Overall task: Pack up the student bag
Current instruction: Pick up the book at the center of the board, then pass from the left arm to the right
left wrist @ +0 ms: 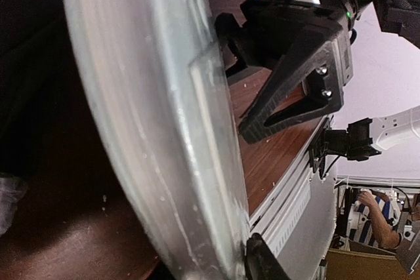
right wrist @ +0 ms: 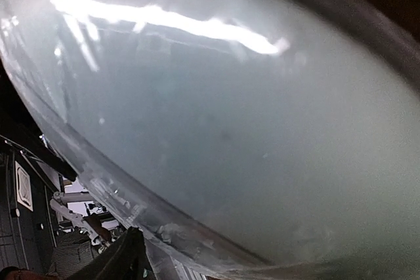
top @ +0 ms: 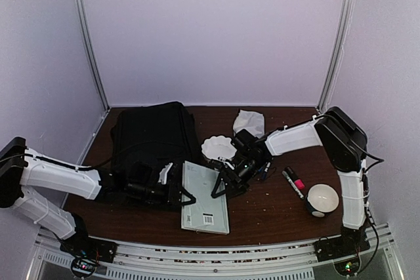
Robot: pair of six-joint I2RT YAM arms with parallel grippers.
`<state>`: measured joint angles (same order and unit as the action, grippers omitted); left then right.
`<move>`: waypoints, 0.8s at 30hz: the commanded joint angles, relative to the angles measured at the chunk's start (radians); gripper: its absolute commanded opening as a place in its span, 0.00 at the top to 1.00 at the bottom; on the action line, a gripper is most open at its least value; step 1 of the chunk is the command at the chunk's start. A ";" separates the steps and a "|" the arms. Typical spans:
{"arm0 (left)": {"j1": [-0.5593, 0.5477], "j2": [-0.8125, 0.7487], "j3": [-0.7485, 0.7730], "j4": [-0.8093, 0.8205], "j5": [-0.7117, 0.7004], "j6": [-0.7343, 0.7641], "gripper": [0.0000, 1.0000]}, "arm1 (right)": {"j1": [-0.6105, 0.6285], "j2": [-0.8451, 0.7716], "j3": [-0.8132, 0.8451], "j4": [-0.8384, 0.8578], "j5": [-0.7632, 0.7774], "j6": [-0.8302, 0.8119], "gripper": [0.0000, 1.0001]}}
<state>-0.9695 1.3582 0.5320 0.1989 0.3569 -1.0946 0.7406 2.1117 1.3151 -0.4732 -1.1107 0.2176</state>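
From above, the student bag (top: 154,139) lies flat on the back-left part of the table (top: 275,218), its left side close to the table's left edge. Just in front of its right corner a pale plastic case (top: 205,200) with a barcode sticker lies near the middle of the front edge. The left gripper (top: 186,196) is at the case's left edge and the right gripper (top: 222,190) at its right edge. Behind the right gripper stands a white frilled dish (top: 218,147), and further back, near the back edge, is a crumpled white wrapper (top: 249,121). Towards the right edge lie a marker (top: 294,182) with a pink band and a round white bowl (top: 322,198).

In the left wrist view the plastic case (left wrist: 164,129) runs edge-on from top to bottom. One of the left arm's own fingers (left wrist: 261,263) shows at the bottom, right against the case's edge. The other finger is hidden but for its tip, so I cannot tell whether this tool is clamped on the case. Beyond the case, the right gripper (left wrist: 236,80) stands with its jaws spread apart over the brown table (left wrist: 262,155).

In the right wrist view the plastic case (right wrist: 230,129) fills nearly the whole frame, milky and with a bright streak of reflected light. One dark finger (right wrist: 128,257) shows at the lower left, beside the case's edge.
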 commanded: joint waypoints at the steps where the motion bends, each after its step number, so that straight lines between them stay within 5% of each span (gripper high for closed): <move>1: 0.005 -0.030 0.073 -0.015 -0.008 0.032 0.80 | 0.003 0.000 -0.034 0.036 0.065 -0.012 0.24; 9: 0.039 -0.201 0.149 -0.252 -0.073 0.147 1.00 | -0.026 -0.276 -0.092 -0.066 0.112 -0.118 0.19; 16: 0.116 -0.234 0.295 -0.345 -0.111 0.284 1.00 | -0.143 -0.450 -0.089 -0.089 0.123 -0.197 0.14; 24: 0.251 -0.167 0.535 -0.300 -0.107 0.407 1.00 | -0.265 -0.508 -0.021 0.074 0.104 -0.086 0.11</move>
<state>-0.7738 1.1862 0.9150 -0.2783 0.2481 -0.7898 0.5072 1.6424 1.2442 -0.5045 -1.0100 0.0830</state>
